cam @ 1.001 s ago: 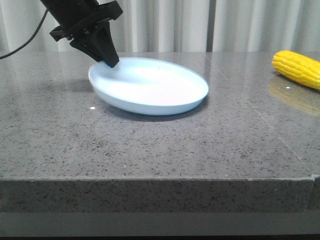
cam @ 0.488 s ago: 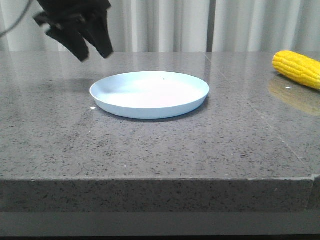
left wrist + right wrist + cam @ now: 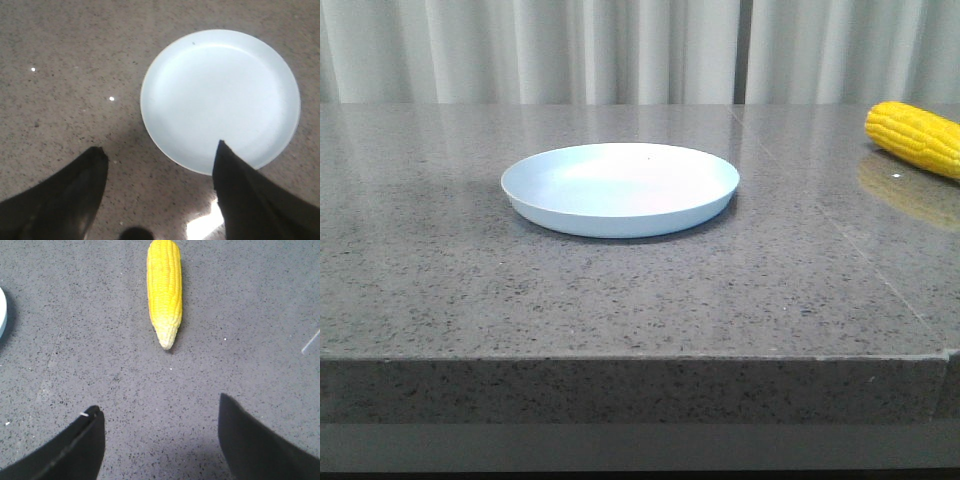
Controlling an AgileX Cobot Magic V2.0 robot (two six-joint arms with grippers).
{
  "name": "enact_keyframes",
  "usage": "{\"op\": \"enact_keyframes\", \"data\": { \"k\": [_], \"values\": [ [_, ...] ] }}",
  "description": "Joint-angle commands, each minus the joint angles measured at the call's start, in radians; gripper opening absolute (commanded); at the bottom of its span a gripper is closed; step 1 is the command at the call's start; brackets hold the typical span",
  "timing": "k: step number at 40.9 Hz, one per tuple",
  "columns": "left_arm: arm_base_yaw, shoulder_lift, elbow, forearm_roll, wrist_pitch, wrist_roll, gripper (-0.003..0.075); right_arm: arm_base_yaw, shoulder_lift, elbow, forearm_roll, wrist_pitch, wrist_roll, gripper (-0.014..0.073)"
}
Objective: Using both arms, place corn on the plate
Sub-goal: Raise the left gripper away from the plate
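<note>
Spanning the scene, grey stone table [image 3: 620, 290]. Plate [image 3: 620, 188] flat mid-table, bare. Corn [image 3: 914, 137] lying well right of plate, near table's edge. Left gripper [image 3: 160, 165] spread wide, holding nothing; right gripper [image 3: 160, 415] likewise, above table.

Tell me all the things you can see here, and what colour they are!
plate: one, pale blue-white, lying flat near the middle of the table, nothing on it.
corn: one, bright yellow with a paler tip, lying on the table far off to the plate's right, partly cut off at the edge of the front view.
table: one, grey speckled stone, under everything.
curtain: pale grey-white folds behind the table.
left gripper: one, black, open, above the table beside the plate, holding nothing.
right gripper: one, black, open, above the table short of the corn's tip, holding nothing.
</note>
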Motion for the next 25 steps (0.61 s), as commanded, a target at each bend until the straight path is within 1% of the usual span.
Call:
{"op": "enact_keyframes", "data": {
  "k": [1,9,14,20,25],
  "values": [
    [-0.034,-0.135,0.089,0.008,-0.093,-0.02,0.0439,-0.003,0.002,-0.031,-0.011,-0.064,-0.009,0.051],
    [-0.037,-0.335,0.303,0.008,-0.14,-0.067,0.0439,-0.003,0.002,-0.031,-0.011,-0.064,-0.009,0.051],
    [-0.037,-0.457,0.409,0.008,-0.162,-0.082,0.0439,-0.003,0.002,-0.031,-0.009,-0.066,-0.009,0.051],
    [-0.037,-0.579,0.494,0.008,-0.162,-0.091,0.0439,-0.003,0.002,-0.031,-0.002,-0.068,-0.008,0.051],
    [-0.037,-0.644,0.523,0.008,-0.162,-0.091,0.0439,-0.003,0.003,-0.031,-0.002,-0.071,-0.009,0.051]
  ]
}}
